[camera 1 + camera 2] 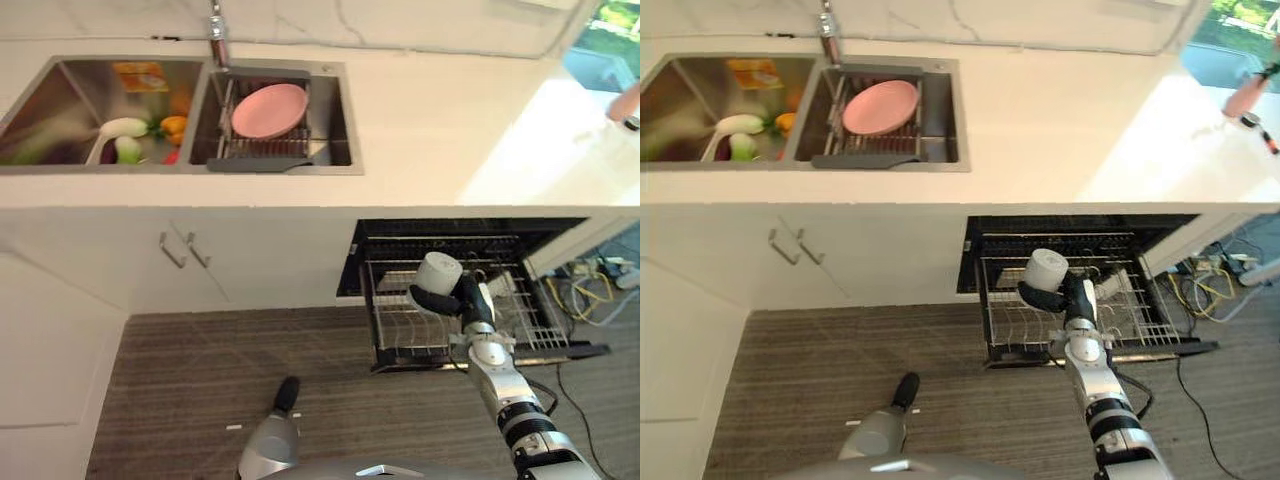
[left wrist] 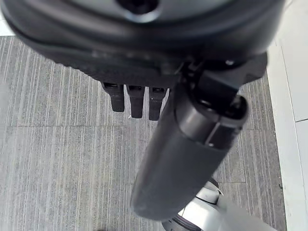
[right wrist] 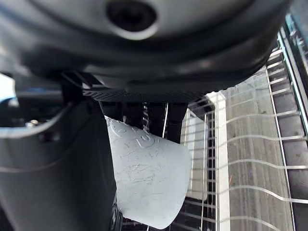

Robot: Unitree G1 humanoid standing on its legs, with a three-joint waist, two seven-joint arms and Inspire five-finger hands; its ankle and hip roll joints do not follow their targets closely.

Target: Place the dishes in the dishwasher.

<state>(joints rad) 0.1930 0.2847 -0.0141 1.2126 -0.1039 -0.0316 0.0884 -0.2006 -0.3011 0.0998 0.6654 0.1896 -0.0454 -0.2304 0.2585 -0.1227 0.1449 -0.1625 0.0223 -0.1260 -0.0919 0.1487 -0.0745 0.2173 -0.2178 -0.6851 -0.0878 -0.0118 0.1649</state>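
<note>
The right hand [image 1: 452, 297] is up over the pulled-out wire dishwasher rack [image 1: 398, 335], silver-grey forearm rising from five o'clock, wrist bent so the palm faces eleven o'clock. Its dark fingers [image 3: 137, 113] and thumb wrap the pale frosted plastic cup [image 1: 438, 272], which sits tilted in the grasp above the rack's tines, its bottom pointing toward twelve. The right wrist view confirms it: cup [image 3: 149, 180] pinned between thumb and fingers, white rack wires beyond. Down at six o'clock the left hand [image 1: 286, 394] hangs over the grey striped floor [image 1: 200, 390], fingers [image 2: 136, 101] straight and relaxed, grasping nothing. Up at eleven o'clock, a round pink plate [image 1: 269, 110] lies on the dark drying rack [image 1: 262, 145] in the steel sink's [image 1: 60, 95] right basin.
</note>
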